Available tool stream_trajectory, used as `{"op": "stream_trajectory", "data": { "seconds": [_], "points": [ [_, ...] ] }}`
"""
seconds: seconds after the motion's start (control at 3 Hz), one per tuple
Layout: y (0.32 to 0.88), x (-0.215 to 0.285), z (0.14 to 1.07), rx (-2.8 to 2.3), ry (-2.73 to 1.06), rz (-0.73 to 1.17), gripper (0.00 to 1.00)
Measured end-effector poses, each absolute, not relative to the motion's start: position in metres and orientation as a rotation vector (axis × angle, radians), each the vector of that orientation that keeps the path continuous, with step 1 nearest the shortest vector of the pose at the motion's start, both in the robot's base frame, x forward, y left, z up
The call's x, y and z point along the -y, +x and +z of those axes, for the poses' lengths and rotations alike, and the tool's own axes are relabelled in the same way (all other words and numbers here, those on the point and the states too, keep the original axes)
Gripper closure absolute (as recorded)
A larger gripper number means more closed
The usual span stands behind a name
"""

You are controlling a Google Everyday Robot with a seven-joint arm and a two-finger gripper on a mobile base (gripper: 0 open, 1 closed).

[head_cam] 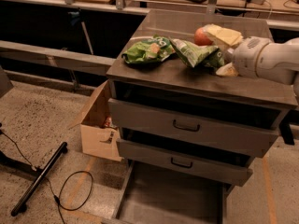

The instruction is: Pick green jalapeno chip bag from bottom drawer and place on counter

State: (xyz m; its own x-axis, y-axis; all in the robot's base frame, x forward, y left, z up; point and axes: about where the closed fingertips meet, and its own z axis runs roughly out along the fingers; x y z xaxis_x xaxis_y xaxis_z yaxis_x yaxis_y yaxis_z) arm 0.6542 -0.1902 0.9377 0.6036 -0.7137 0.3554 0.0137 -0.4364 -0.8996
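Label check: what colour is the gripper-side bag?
Dark green, pale stripes; camera view. Gripper at bag, over counter.

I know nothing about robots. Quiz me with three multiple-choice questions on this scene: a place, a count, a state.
1. Where is the dark-green chip bag? A in the cardboard box; B on the counter; C on the floor.
2. How many green bags lie on the counter? A one; B two; C four.
3. The bottom drawer is: A pulled out; B shut; C missing.
Answers: 1 B, it lies by the end effector at the counter's right side. 2 B, it plus a lime-green bag. 3 A, its bare floor shows.
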Motion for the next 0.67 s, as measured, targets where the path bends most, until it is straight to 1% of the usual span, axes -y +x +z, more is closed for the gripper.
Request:
{"op": "stream_trajectory", "data": {
  "seconds": [0.33,0.67],
  "points": [
    [0.6167,0.2062,0.9571,-0.594,-1.861,-0.950,0.47],
    [0.6107,0.2055,0.9647,-0.592,-1.858,-0.955,0.52]
  ]
}}
